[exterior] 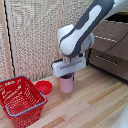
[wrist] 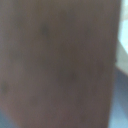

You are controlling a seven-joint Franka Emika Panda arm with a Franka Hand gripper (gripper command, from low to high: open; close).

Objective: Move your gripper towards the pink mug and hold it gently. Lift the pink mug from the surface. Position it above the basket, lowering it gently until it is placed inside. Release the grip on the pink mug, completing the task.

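Note:
The pink mug (exterior: 66,86) is held upright above the wooden surface, just to the exterior view's right of a low red bowl. My gripper (exterior: 68,76) is straight down over the mug, and its white block (exterior: 69,66) hides the mug's rim. A dark finger (exterior: 73,76) shows at the mug's upper edge. I cannot tell how tightly the fingers sit on the mug. The red mesh basket (exterior: 10,89) with a blue-grey rim stands at the exterior view's lower left, apart from the mug. The wrist view is a blurred brownish-pink surface (wrist: 55,60) very close to the lens.
The low red bowl (exterior: 44,86) lies between the basket and the mug. A pale slatted screen (exterior: 35,35) stands behind. A dark wooden cabinet (exterior: 107,47) is at the exterior view's right, and the wooden surface (exterior: 95,105) runs on in front of it.

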